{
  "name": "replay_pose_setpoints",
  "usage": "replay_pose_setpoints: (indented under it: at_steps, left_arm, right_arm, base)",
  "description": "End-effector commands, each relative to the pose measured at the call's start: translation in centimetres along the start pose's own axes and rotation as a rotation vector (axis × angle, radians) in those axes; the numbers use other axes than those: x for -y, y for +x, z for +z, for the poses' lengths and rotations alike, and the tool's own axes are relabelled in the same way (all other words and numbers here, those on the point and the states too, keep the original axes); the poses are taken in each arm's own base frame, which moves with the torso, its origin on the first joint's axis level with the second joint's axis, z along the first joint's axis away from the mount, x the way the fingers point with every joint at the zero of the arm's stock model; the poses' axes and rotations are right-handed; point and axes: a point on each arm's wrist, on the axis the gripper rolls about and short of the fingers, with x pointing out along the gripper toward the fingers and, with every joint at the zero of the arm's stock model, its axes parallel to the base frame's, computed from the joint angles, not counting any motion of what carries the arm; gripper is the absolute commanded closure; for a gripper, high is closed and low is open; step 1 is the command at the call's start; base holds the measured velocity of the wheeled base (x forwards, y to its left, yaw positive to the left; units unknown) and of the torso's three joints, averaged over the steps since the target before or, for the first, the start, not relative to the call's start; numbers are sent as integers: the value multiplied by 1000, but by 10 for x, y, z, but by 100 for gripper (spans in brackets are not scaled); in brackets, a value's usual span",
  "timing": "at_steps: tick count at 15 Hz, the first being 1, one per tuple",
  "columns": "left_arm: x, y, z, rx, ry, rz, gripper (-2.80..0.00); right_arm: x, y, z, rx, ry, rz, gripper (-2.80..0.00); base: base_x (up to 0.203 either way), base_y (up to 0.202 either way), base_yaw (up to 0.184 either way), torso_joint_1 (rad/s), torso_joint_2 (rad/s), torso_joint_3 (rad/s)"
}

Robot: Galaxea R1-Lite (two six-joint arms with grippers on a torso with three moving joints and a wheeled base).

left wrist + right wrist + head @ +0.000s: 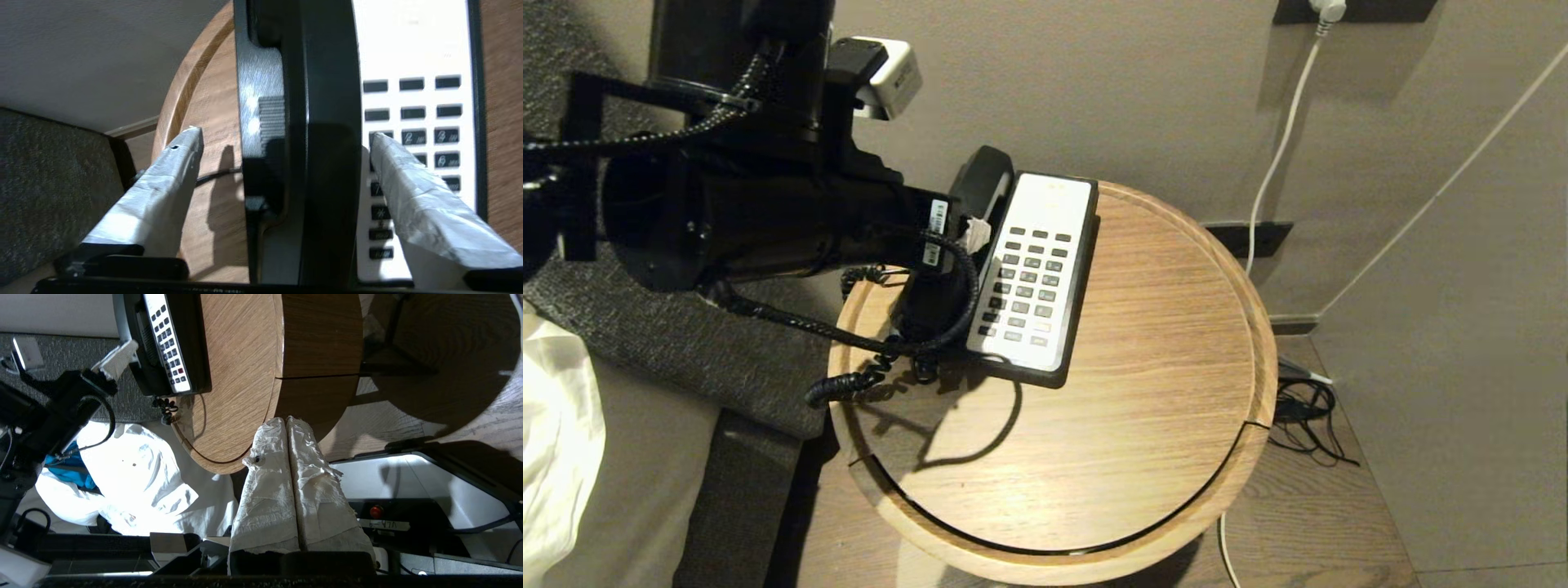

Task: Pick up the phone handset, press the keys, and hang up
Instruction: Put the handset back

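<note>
Phone handset lies in the phone base's cradle, between the left gripper's wide-spread fingers, untouched; keys sit beside one fingertip. Right gripper, fingers pressed together, hangs beside the round wooden table.

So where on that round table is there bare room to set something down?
The wide patch of table between the phone base and the right and near rim is bare. The left edge is crowded: the handset, its coiled cord and the open left end effector straddling the handset. The right end effector sits shut below the rim.
</note>
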Motion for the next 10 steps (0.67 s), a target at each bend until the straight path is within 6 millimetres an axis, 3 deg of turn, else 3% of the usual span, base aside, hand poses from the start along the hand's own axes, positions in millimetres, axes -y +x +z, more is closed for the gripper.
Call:
replay_pose_setpoints:
  at_steps: [1,4,10]
  left_arm:
    - [-4,-5,-4,-2,-8,13,-280]
    - [-21,-1,-1,5,-38,94,-280]
    - [-22,-2,0,10,-50,85,-280]
  right_arm:
    - [1,3,-1,-6,6,-6,0]
    - [4,4,-2,-9,7,-10,0]
    - [4,5,-3,-31,6,-1,0]
  base:
    - [0,0,0,0,0,0]
    - [0,0,0,0,0,0]
    - [0,0,0,0,0,0]
